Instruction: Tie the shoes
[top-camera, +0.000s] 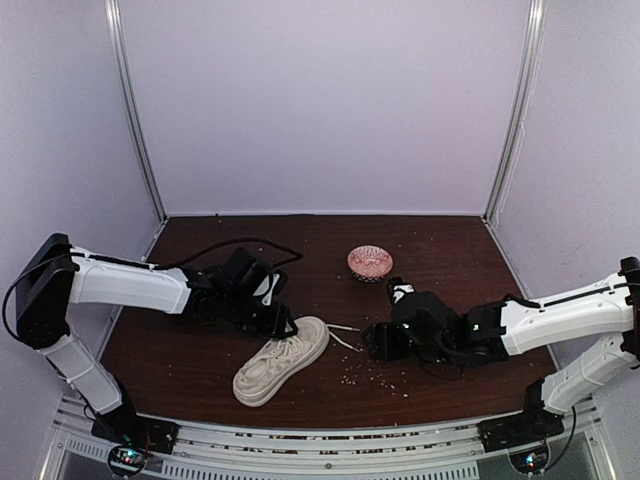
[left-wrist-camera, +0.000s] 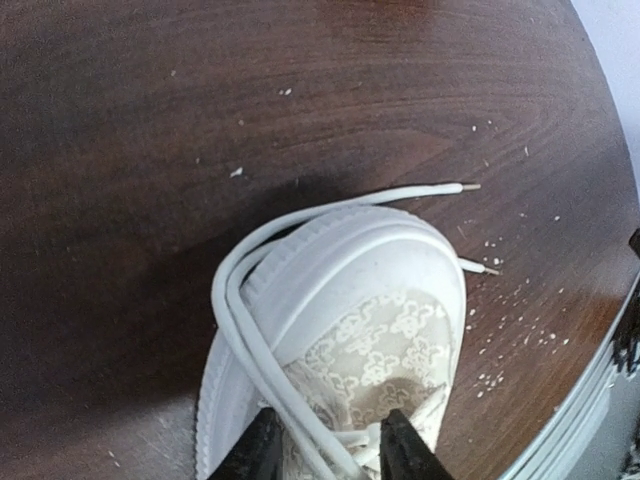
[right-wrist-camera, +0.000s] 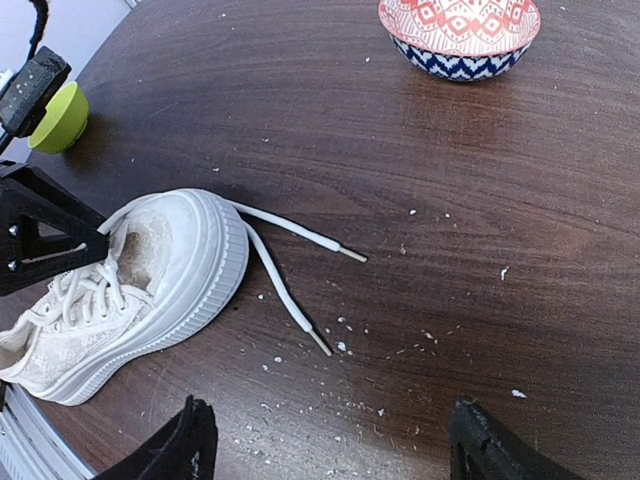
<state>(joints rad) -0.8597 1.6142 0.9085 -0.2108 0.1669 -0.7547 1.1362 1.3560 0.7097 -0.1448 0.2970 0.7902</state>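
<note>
- The left hand (left-wrist-camera: 330, 445) hangs low over the upper part of the shoe. Its two fingers stand apart and lace strands run between them, but nothing is pinched, so I judge it released.
- The shoe (top-camera: 280, 360) stands on its sole on the counter (top-camera: 200, 250), set slantwise between the two arms.
- The upper (left-wrist-camera: 385, 340) is cream fabric with a woven flower pattern. It looks soft and would probably dent under a finger, so it is a poor place to take hold.
- The sole (right-wrist-camera: 215, 290) is thick pale rubber with a ribbed edge, and it looks stiff. The shoe is likely light, so it may slide or turn on the smooth wood when a lace is pulled.
- The laces (right-wrist-camera: 300, 233) are white, thin and limp. They bend around the rounded end of the sole, and two free ends trail on the counter toward the right arm.
- The tips (right-wrist-camera: 352, 256) are small and hard. I think the best hold is just behind a tip, where the lace lies clear of the sole. It lies flat on the wood, so the fingers must close right at the surface, and it may slip.
- Pale crumbs (right-wrist-camera: 345, 345) are scattered on the dark wood around the lace ends.
- The right hand (right-wrist-camera: 340, 450) is spread wide and empty, low over the counter, near the lace ends but not touching them.
- The bowl (top-camera: 370, 263) is red-and-white patterned inside and has a blue zigzag outside. It looks glazed and hard, and it stands well apart from the shoe.
</note>
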